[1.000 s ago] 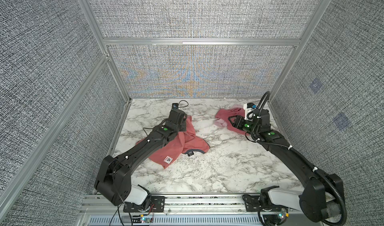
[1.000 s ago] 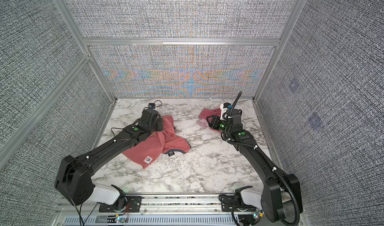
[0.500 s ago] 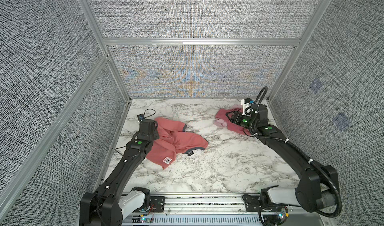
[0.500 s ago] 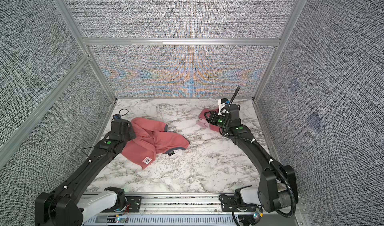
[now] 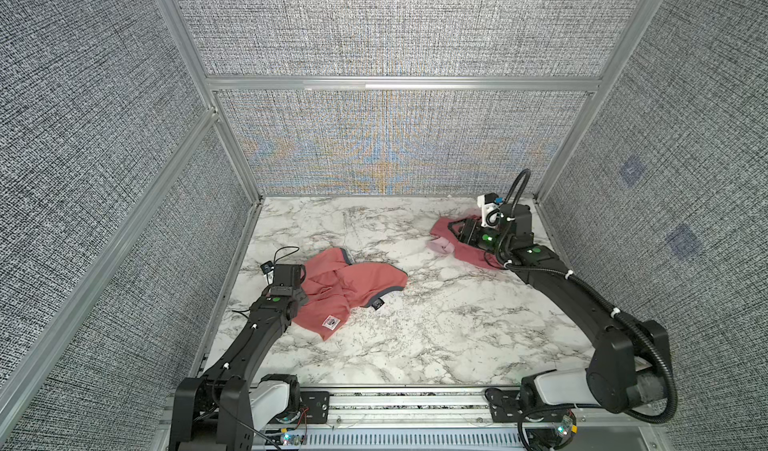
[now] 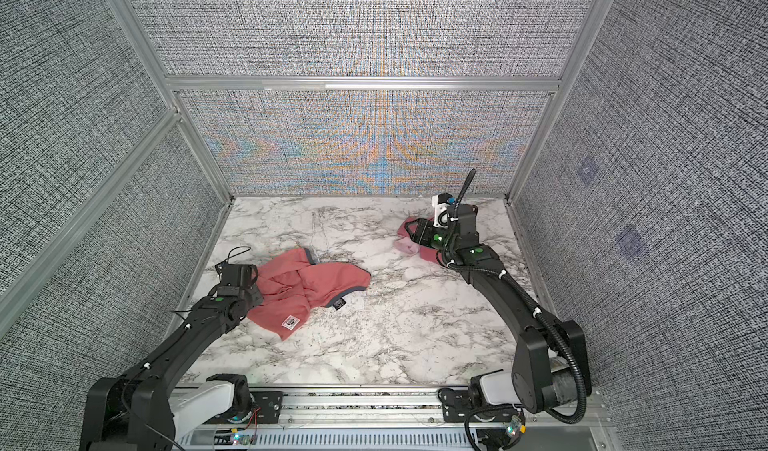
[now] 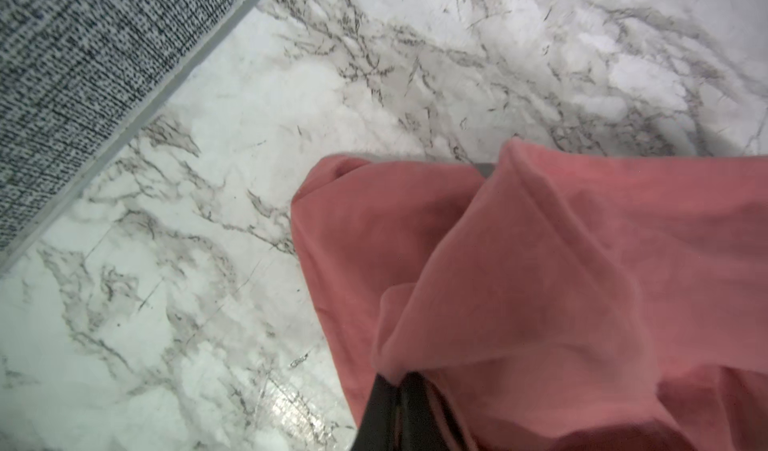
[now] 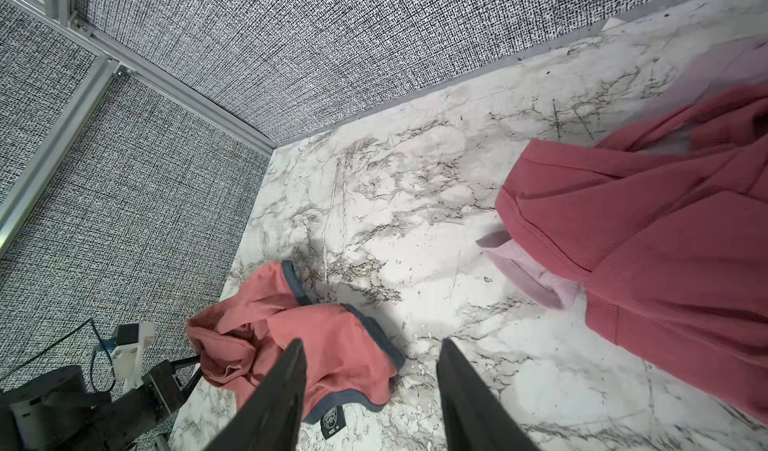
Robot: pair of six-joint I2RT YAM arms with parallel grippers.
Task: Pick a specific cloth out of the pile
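Left side: the left gripper (image 7: 397, 390) is closed together on a fold of the cloth (image 5: 353, 280), as the left wrist view shows. The rest of the cloth lies crumpled on the table (image 5: 415, 345), white patch (image 5: 331, 322) up and grey-blue trim visible. It sits left of centre, near the left wall (image 5: 232, 270) and well apart from the pile (image 5: 465, 249).

Risks, as we judge them:
- The pinch takes only a thin fold. A further pull may slip it free, since most of the fabric drags on the marble.
- The left wrist works close to the wall. More retreat that way may bring it into contact with the frame.

Right side: the pile, a rose-red garment (image 8: 648, 237) over a pale pink cloth (image 8: 528, 270), lies by the far right corner. The right gripper (image 8: 372, 341) hovers above it with jaws apart and nothing between them.
- A descent here may snag the rose-red garment (not the wanted item).

Changes noted: a second ago the left arm reached over the middle of the cloth. It now stands drawn back towards the left wall, and the cloth has come with it and bunched up. The right arm has moved closer to the far right corner. The pile has not visibly shifted.
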